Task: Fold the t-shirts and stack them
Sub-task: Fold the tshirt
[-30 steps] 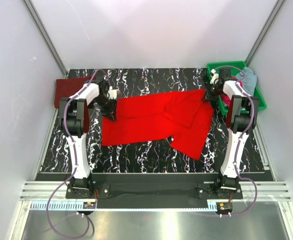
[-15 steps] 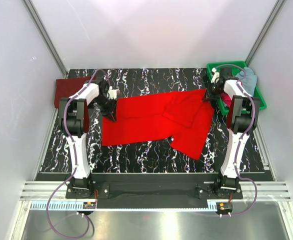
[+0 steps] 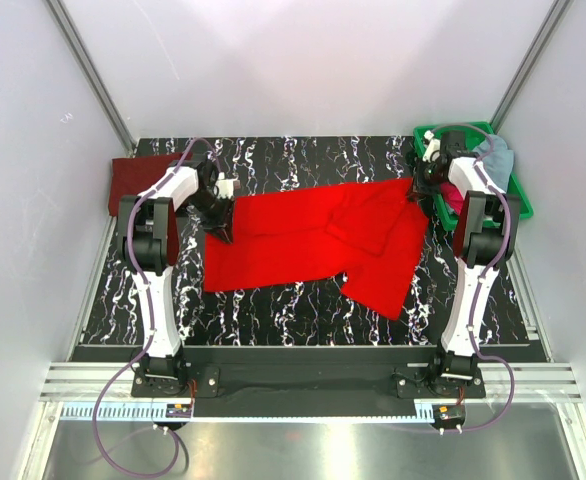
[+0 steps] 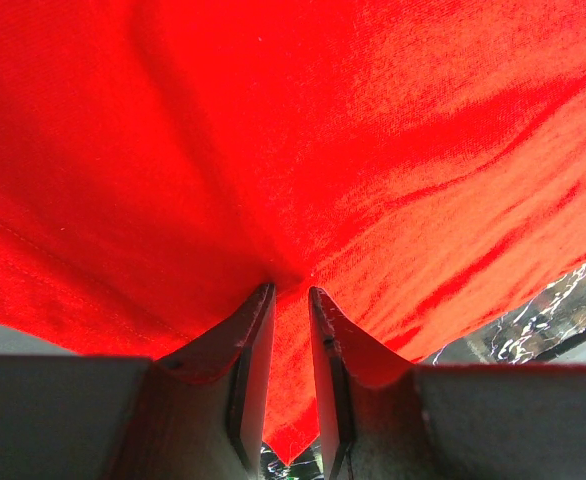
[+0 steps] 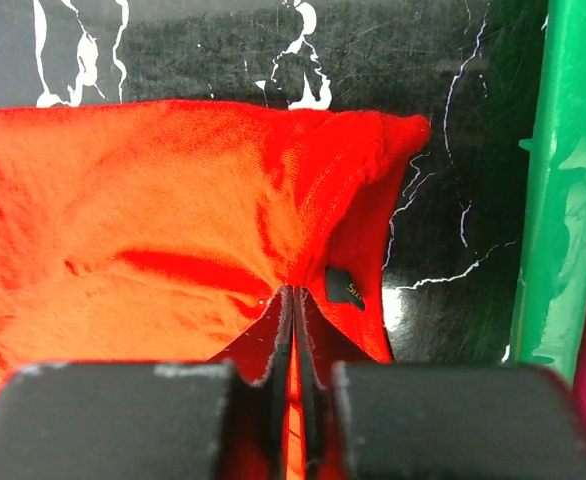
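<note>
**Top external view.** The red shirt (image 3: 313,245) lies spread across the middle of the black marbled tabletop (image 3: 293,300), part of it folded over itself at the right. The left fingers (image 3: 225,232) meet the shirt's upper-left corner. The right fingers (image 3: 414,197) meet its upper-right corner, just beside the green tray (image 3: 522,200). How far either pair is open cannot be told from this view. A maroon shirt (image 3: 131,180) lies at the upper-left edge of the tabletop, close to the red one. In the tray at the upper right lie a grey-blue shirt (image 3: 495,155) and a pink shirt (image 3: 457,203), partly hidden by the right arm.

**Left wrist view.** Red cloth fills the frame. The left fingers (image 4: 261,320) are almost closed, with no fold of the red shirt (image 4: 353,150) pinched in the narrow gap between them.

**Right wrist view.** The right fingers (image 5: 283,330) are pressed together on a hemmed edge of the red shirt (image 5: 133,210), beside a small dark label (image 5: 345,290). The tray (image 5: 563,180) wall runs down the right of the frame.
</note>
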Robot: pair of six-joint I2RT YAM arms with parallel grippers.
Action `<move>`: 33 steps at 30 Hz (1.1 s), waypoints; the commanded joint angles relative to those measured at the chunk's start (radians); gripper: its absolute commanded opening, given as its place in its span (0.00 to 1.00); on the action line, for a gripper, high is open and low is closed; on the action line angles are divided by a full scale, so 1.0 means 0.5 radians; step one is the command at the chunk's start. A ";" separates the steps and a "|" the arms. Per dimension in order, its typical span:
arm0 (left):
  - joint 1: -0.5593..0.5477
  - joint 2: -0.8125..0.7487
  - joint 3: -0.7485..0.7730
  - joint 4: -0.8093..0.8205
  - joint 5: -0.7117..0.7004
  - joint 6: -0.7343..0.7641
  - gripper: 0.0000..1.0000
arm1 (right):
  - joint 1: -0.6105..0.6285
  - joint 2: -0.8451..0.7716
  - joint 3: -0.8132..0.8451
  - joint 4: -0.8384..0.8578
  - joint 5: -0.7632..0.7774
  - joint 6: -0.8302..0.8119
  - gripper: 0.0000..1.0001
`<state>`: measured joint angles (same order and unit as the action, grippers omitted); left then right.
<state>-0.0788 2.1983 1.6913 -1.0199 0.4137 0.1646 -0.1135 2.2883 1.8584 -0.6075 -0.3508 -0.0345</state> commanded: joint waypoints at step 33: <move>-0.008 -0.068 -0.026 0.027 -0.033 0.014 0.27 | 0.000 0.050 0.118 0.071 0.070 -0.029 0.42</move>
<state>-0.0788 2.1983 1.6913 -1.0199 0.4137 0.1646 -0.1135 2.2940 1.8740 -0.5968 -0.3305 -0.0456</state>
